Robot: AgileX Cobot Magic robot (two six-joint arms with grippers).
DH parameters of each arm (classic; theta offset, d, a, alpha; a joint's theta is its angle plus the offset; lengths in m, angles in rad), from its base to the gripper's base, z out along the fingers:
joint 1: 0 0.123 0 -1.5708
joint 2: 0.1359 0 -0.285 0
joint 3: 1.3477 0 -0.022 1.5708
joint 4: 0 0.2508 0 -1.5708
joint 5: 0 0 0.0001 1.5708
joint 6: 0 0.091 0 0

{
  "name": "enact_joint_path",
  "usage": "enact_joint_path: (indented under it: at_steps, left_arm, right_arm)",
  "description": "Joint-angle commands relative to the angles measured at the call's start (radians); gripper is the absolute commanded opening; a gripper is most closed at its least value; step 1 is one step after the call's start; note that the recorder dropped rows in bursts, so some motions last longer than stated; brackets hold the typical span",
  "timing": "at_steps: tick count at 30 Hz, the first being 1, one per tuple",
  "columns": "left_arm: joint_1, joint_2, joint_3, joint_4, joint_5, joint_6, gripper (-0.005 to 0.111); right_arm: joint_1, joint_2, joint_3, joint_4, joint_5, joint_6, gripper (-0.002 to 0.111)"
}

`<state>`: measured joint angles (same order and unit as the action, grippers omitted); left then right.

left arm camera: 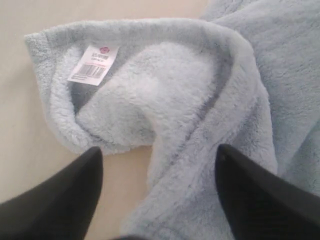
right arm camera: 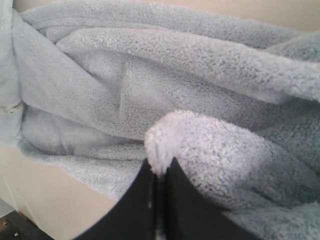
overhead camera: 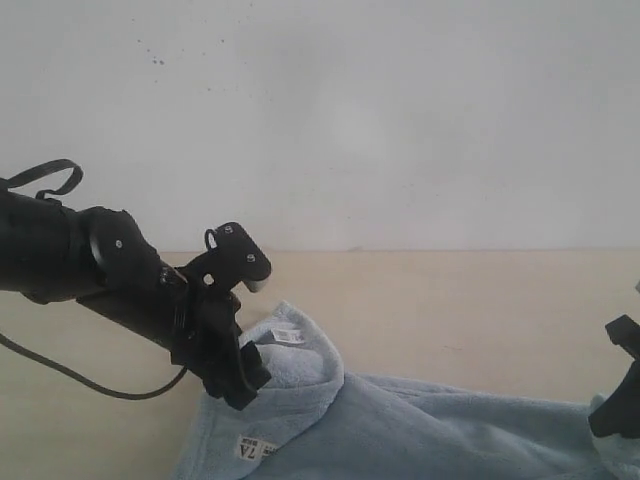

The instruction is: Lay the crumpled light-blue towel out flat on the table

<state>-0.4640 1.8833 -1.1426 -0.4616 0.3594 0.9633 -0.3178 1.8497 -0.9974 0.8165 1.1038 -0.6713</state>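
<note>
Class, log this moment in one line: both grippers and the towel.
pale light-blue terry-cloth towel: crumpled on beige wood-look table | left gripper: open at its tagged corner | right gripper: shut on a fold

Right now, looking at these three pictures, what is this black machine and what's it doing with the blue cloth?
It is a robot with two arms, each ending in a two-fingered gripper. One camera watches from off the arms; the other two ride on the wrists. A crumpled light-blue towel lies on a beige table. The left gripper hangs open over a fold beside a white tag. The right gripper is shut, pinching a fold of the towel.
</note>
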Motion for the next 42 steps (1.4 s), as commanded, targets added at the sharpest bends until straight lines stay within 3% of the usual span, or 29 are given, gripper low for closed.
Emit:
enact_joint_path:
  at_steps: [1, 16, 20, 25, 31, 42]
  left_arm:
    - [0.016, -0.004, 0.002, 0.001, -0.008, -0.028, 0.071]
    - [0.114, 0.084, 0.004, -0.018, -0.037, -0.025, 0.071]
    - [0.116, 0.093, 0.004, -0.112, -0.002, 0.047, 0.071]
    - [0.116, 0.093, 0.004, -0.291, 0.170, 0.262, 0.064]
    - [0.131, 0.093, 0.004, -0.225, 0.214, 0.194, 0.047]
    - [0.207, 0.093, 0.004, -0.291, 0.131, 0.126, 0.045]
  right_arm:
    - [0.001, -0.013, 0.000, 0.007, 0.021, 0.007, 0.000]
    - [0.001, -0.013, 0.000, 0.038, 0.001, 0.007, 0.000]
    - [0.001, -0.013, 0.000, 0.064, -0.016, 0.007, 0.000]
    - [0.001, -0.013, 0.000, 0.064, -0.019, -0.020, 0.000]
    - [0.001, -0.013, 0.000, 0.064, 0.004, -0.018, 0.000]
    - [0.001, -0.013, 0.000, 0.064, -0.003, -0.018, 0.000]
